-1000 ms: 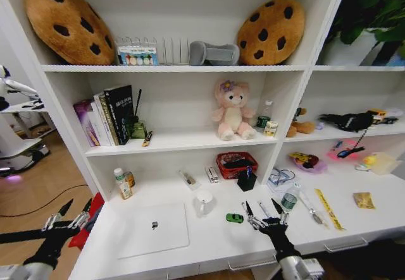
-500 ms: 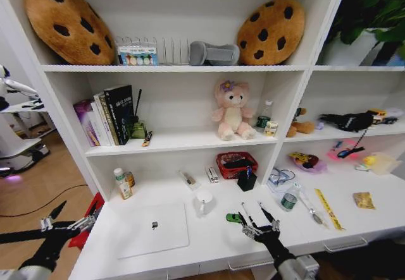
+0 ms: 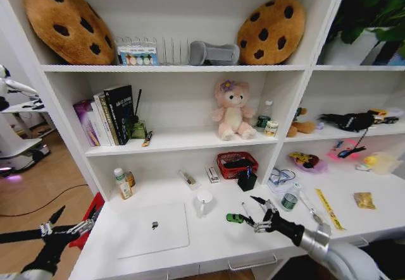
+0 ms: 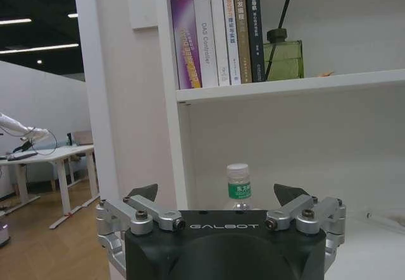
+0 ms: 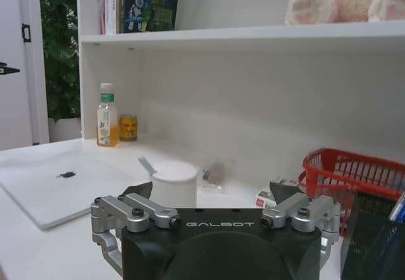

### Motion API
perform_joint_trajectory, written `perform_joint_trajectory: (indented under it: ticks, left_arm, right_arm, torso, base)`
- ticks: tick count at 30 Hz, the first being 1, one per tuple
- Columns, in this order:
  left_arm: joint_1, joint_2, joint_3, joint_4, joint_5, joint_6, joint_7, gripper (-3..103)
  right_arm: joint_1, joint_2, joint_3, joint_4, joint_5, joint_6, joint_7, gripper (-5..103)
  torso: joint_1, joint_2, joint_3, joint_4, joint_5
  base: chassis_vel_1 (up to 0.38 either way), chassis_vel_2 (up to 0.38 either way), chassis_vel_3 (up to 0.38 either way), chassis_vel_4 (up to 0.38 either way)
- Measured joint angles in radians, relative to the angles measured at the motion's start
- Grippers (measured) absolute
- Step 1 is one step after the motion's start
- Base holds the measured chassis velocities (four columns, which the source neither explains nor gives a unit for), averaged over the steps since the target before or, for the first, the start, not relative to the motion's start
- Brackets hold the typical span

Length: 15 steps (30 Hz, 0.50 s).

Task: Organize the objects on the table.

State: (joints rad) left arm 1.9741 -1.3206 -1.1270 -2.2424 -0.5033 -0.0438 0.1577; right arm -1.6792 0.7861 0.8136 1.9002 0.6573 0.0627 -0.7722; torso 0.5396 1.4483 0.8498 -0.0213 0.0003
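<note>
Right claw (image 3: 256,214) gapes wide and empty over the surface (image 3: 215,236), tips just right of the tiny green toy car (image 3: 234,218). The silver laptop (image 3: 154,228) lies flat well left of the car. Left claw (image 3: 63,224) hangs spread and empty off the surface's left end, beyond the laptop.

We see a tiny green toy car (image 3: 235,218) on the white table (image 3: 209,242), just left of our right pincer (image 3: 256,212). A closed silver laptop (image 3: 154,229) lies flat farther left.
</note>
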Motion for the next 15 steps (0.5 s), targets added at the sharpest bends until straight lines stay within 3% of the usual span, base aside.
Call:
perform_joint_trajectory:
  ticks: [1, 6, 10, 15]
  left_arm:
    - [0.000, 0.000, 0.000, 0.000, 0.000, 0.000, 0.000, 100]
    - [-0.005, -0.025, 0.015, 0.014, 0.021, 0.001, -0.002, 100]
    - [-0.001, -0.038, 0.016, 0.014, 0.021, 0.002, -0.001, 100]
    - [-0.004, -0.041, 0.012, 0.028, 0.025, 0.001, -0.001, 100]
  right_arm:
    - [0.000, 0.000, 0.000, 0.000, 0.000, 0.000, 0.000, 100]
    - [0.060, -0.017, -0.052, -0.143, -0.047, 0.033, -0.161, 100]
    - [0.108, -0.027, -0.075, -0.184, -0.066, 0.022, -0.203, 100]
    - [0.196, -0.110, -0.112, -0.277, -0.084, 0.012, -0.287, 100]
  torso:
    - [0.000, 0.000, 0.000, 0.0000, 0.0000]
    - [0.000, 0.000, 0.000, -0.0004, 0.0000]
    - [0.000, 0.000, 0.000, 0.0003, 0.0000]
    - [0.000, 0.000, 0.000, 0.0002, -0.0004]
  base:
    - [0.000, 0.000, 0.000, 0.000]
    - [0.000, 0.000, 0.000, 0.000]
    - [0.000, 0.000, 0.000, 0.000]
    - [0.000, 0.000, 0.000, 0.000]
